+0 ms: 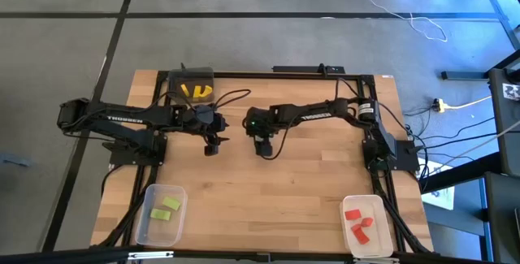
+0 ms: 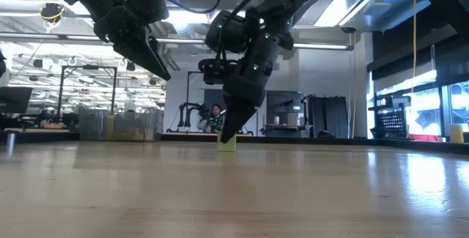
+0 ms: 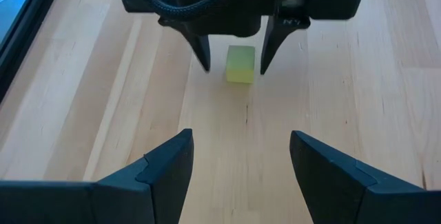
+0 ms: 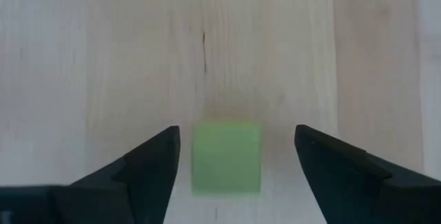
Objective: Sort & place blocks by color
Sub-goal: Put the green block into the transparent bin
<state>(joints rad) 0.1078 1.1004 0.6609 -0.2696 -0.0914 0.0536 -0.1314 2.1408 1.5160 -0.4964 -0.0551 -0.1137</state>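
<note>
While both arms work mid-table, the near edge carries two clear bins: the near-left bin point(image 1: 145, 222) holds two light green blocks point(image 1: 163, 209), and the near-right bin point(image 1: 382, 231) holds three red blocks point(image 1: 358, 223). Farther in, at the middle of the wooden table point(image 1: 284, 191), the right gripper point(image 1: 265, 149) reaches down over a single light green block point(image 4: 227, 158) that sits on the wood. Its fingers point(image 4: 148, 162) are spread wide, one on each side of the block with a gap on both sides, so it grips nothing. Just left of it, the left gripper point(image 1: 213, 144) hangs above the table with its fingers point(image 3: 162, 169) also spread apart and empty. At the far edge, left of centre, a dark bin point(image 1: 175, 83) holds yellow blocks point(image 1: 196, 91)
</note>
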